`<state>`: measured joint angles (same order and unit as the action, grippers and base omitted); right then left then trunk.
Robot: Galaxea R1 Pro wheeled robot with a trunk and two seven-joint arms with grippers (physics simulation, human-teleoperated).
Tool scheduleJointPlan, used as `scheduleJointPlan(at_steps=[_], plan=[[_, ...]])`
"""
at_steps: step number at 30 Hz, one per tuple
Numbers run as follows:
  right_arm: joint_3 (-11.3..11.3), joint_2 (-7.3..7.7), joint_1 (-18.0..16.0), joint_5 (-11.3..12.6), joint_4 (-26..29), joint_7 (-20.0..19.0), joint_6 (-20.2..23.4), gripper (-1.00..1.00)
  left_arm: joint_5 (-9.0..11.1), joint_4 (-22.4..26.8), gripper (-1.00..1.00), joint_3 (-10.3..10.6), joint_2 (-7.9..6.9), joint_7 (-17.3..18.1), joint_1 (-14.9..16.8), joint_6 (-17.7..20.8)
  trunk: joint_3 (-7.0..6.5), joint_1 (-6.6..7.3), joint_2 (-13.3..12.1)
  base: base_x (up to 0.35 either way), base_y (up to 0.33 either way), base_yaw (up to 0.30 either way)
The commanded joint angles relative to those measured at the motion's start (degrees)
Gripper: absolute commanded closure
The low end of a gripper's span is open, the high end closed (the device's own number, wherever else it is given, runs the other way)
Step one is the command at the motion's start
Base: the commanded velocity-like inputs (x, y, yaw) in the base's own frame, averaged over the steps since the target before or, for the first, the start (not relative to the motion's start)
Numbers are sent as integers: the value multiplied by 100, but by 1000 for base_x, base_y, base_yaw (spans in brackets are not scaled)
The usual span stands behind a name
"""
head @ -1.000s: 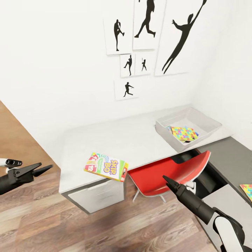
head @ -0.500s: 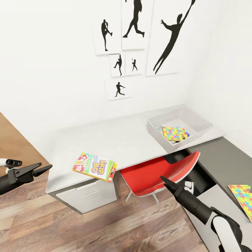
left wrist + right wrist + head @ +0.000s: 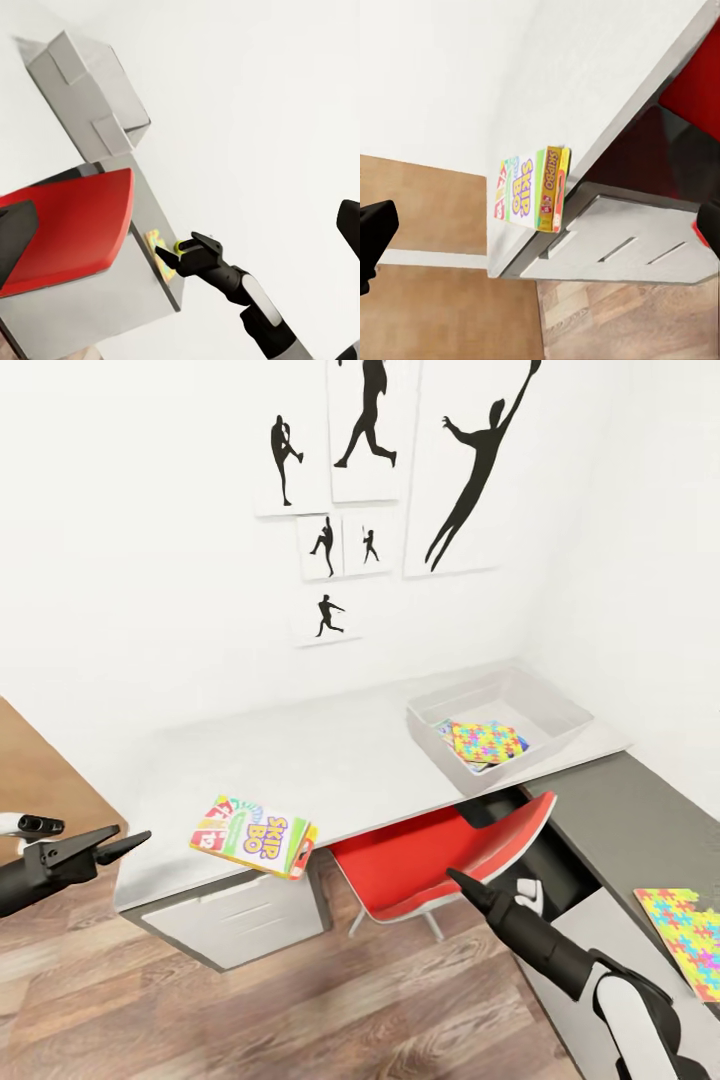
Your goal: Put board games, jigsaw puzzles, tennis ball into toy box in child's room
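Observation:
The long colourful Skip-Bo board game lies on the pale table and hangs over its front edge; the right wrist view shows it end-on. At the far right of the table, the grey toy box holds one mosaic jigsaw puzzle. A second puzzle lies on the lower dark grey section. My left gripper hovers open left of the table. My right gripper is open and empty in front of the chair. A small yellow-green spot, possibly the tennis ball, shows beside it.
A red swivel chair is tucked under the table between the white drawers and the dark section. White walls with black baseball silhouettes close the corner behind. Wood-plank floor lies in front.
The whole picture has slid left, so the camera has turned right and more of the second puzzle shows. Both arms keep nearly the same pose. Nothing on the table has moved.

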<state>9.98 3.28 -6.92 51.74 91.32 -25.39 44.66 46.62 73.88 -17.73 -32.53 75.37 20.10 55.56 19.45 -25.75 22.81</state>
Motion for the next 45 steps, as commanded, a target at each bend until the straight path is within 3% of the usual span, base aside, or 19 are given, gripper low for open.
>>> scheduleJointPlan(at_steps=[1,4,6,9,13,16,22,27,30,34,45], plan=[[-39,2,-17,1,0,-16,34,-100,19,3,-100,17,7,-4,1,51,10,-3,11,0,-288,0],[-227,22,-57,-4,0,-18,34,-100,10,3,-100,155,131,-22,0,53,10,-3,11,0,-293,0],[-358,28,-88,-5,0,-24,39,-100,-34,4,-100,308,373,-33,-4,64,10,-3,11,0,-297,0],[-403,42,-106,-6,0,-32,46,-100,-121,-21,-100,359,561,-94,-19,71,10,-3,11,0,-299,0],[-423,84,-166,-6,0,-36,57,-100,-280,-112,-100,378,871,-501,-37,119,10,-3,11,0,-297,0],[-426,76,-180,-6,0,-27,60,-100,-312,-186,-100,376,994,-749,-46,128,10,-3,11,0,-215,0],[-429,82,-186,-5,0,-20,72,-100,-331,-472,-100,372,1059,-1319,-49,120,10,-3,11,0,-40,0],[-443,50,-192,-6,0,-11,91,-100,-284,-658,-100,365,1116,-2272,-46,142,10,-3,11,0,-4,0],[-534,66,-220,-30,0,-10,96,-100,-265,-760,-100,363,1142,-2668,-28,152,10,-3,11,0,0,0],[-683,82,-286,-95,0,-10,96,-100,-267,-928,-100,366,1161,-2841,18,156,10,-3,11,0,0,0],[-733,90,-305,-172,0,-18,102,-100,-269,-1006,-100,360,1160,-2842,38,174,10,-3,11,0,0,0]])
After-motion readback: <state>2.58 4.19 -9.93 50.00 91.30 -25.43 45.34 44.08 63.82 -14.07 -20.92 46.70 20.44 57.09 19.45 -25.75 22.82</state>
